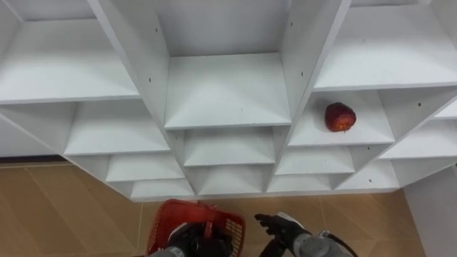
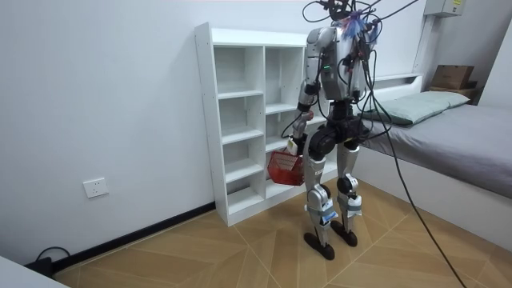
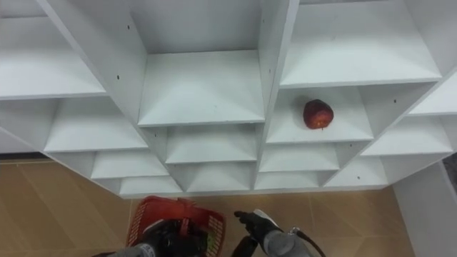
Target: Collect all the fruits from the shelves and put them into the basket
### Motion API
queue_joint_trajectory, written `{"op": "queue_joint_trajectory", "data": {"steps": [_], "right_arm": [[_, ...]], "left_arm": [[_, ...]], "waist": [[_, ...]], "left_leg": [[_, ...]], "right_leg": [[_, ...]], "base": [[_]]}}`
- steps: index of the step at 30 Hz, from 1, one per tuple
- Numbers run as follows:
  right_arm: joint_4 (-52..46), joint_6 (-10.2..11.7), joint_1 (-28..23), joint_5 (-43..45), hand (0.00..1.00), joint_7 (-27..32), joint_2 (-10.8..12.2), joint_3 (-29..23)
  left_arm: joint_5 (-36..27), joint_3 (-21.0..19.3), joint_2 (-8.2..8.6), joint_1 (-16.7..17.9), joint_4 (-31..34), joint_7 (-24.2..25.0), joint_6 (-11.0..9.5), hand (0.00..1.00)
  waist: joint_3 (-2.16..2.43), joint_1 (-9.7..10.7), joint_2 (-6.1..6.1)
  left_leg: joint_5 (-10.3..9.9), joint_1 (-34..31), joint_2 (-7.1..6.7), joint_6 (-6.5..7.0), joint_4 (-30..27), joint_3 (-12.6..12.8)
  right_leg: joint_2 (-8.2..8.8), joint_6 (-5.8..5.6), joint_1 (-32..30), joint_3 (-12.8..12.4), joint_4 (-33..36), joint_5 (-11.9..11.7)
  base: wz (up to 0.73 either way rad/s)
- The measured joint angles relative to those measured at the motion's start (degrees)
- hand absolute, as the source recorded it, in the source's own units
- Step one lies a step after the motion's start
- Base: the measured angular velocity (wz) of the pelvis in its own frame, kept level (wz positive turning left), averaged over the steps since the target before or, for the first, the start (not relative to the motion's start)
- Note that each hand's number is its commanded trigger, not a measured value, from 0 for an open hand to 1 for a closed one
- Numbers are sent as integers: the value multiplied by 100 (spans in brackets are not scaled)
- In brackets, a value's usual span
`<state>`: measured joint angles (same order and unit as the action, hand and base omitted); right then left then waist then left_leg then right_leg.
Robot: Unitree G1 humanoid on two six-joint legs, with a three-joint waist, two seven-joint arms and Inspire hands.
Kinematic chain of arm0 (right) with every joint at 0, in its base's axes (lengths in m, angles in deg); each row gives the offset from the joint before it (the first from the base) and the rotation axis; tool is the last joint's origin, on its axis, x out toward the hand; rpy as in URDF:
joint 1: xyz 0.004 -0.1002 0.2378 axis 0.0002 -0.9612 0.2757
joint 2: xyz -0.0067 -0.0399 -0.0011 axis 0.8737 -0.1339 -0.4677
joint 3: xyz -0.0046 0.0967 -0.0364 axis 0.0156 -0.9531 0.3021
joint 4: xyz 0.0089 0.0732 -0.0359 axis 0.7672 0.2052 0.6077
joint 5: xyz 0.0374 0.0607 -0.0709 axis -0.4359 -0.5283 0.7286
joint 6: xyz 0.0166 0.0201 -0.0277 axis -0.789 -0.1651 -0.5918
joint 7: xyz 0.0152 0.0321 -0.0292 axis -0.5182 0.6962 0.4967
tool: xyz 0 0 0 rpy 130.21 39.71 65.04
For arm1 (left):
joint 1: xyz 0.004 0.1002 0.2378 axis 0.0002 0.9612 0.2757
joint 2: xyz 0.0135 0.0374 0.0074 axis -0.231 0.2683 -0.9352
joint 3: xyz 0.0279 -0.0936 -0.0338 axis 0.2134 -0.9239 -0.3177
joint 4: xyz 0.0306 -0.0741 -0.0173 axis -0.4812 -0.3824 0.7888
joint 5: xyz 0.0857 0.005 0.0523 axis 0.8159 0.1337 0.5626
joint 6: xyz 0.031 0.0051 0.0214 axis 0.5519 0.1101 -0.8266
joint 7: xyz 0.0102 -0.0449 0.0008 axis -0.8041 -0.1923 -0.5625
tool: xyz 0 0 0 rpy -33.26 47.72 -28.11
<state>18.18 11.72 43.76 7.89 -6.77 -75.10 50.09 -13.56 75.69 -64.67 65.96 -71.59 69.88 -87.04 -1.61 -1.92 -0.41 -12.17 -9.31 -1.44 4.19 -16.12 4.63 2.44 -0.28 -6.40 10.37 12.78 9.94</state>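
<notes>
Left eye view: one red apple point(image 1: 340, 117) lying on a shelf in the right column of one white closet point(image 1: 228, 93), well above and apart from both hands. One red basket point(image 1: 228, 221) low in front, left hand point(image 1: 193, 239) clenched round its handle. Right hand point(image 1: 285, 227) just beside the basket, fingers loosely stretched, grasping nothing. Room view: standing upright, facing the closet, basket at thigh height.
</notes>
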Motion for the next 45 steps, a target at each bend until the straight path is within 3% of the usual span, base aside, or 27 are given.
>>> {"op": "queue_joint_trajectory", "data": {"steps": [5, 7, 9, 16, 24, 29, 39, 45], "right_arm": [[-202, 180, -76, -36, 0, 228, -172, -17], [-248, 234, -246, -123, 0, 342, -213, -123], [-413, 250, -560, -248, 0, 476, -284, -130], [-1236, 272, -1277, -413, 0, 907, -448, -471], [-2754, 260, -2082, -685, 0, 1370, -448, -1304], [-3318, 218, -2399, -735, 0, 1668, -439, -1432], [-3761, 224, -2356, -788, 0, 2403, -424, -1728], [-4068, 230, -2349, -787, 0, 2745, -421, -1738]], "left_arm": [[-98, -75, -81, 15, 122, -21, -1, 100], [-244, -82, -140, 114, 310, -112, -2, 100], [-311, -134, -203, 261, 455, -237, -39, 100], [-445, -543, -219, 501, 603, -681, -39, 100], [-1013, -1076, -195, 1234, 1505, -1129, -33, 100], [-1117, -1080, -180, 1370, 1718, -1318, -2, 100], [-1122, -1352, -100, 1395, 1936, -1356, 15, 100], [-1063, -1526, 4, 1395, 1936, -1341, 47, 100]], "waist": [[33, 22, 51], [41, 23, 66], [85, 28, 116], [143, 60, 247], [157, 199, 280], [147, 257, 304], [136, 287, 233], [123, 280, 274]], "left_leg": [[0, 29, -1, 0, -6, -8], [0, 107, -2, 0, 7, -9], [0, 255, 0, 0, 81, -4], [-1, 522, -4, 0, 153, 18], [6, 708, -4, 0, 245, 66], [6, 783, -3, 0, 252, 74], [14, 892, 5, -8, 328, 148], [22, 1056, 6, -16, 473, 159]], "right_leg": [[35, 0, 46, 74, -10, 0], [37, 0, 133, 76, -23, 0], [32, -1, 240, 71, -23, 1], [31, -2, 451, 52, -22, 2], [7, -2, 592, 33, -15, 2], [2, -2, 661, 48, -24, 2], [-4, -2, 670, 8, -22, 2], [-27, -2, 751, -63, -25, 2]], "base": [[1], [0], [-4], [-3], [-3], [0], [-4], [-2]]}}
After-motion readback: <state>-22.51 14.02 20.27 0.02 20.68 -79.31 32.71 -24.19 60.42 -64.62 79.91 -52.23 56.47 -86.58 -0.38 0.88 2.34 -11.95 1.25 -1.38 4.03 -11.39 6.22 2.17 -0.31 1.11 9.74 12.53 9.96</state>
